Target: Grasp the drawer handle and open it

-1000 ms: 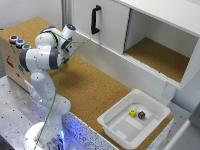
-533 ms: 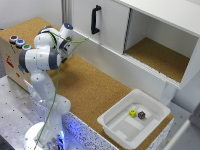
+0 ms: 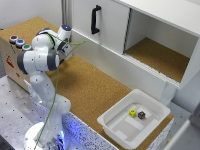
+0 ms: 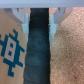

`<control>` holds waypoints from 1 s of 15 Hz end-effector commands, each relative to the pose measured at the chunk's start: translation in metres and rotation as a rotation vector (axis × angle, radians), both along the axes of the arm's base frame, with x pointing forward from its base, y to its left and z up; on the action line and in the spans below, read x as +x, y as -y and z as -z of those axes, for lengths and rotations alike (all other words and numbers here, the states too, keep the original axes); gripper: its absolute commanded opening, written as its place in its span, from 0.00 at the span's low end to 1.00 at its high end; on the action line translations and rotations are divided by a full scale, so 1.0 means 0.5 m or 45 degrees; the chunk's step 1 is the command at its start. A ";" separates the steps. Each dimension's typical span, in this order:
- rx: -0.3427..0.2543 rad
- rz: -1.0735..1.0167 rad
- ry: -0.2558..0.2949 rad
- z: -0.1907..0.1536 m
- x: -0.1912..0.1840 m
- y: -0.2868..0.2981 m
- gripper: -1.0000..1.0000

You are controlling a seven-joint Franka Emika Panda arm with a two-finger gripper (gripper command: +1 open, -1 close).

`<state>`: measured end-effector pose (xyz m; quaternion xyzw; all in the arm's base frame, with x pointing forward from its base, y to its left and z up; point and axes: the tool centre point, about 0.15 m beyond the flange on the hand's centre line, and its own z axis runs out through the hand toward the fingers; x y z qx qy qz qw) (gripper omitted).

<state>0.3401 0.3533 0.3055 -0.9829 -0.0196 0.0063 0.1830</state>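
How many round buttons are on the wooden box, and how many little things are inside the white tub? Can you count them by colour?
Round buttons on the wooden box:
red button: 1
blue button: 1
green button: 1

Little things in the white tub:
yellow cube: 1
dark cube: 1

Total: 5
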 end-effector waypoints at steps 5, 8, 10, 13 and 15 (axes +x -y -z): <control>0.164 0.098 0.009 0.048 -0.009 0.096 0.00; 0.149 0.101 0.004 0.056 -0.001 0.152 0.00; 0.141 0.086 0.001 0.064 -0.003 0.195 0.00; 0.174 0.096 -0.030 0.081 -0.002 0.255 0.00; 0.181 0.093 -0.043 0.089 0.001 0.312 0.00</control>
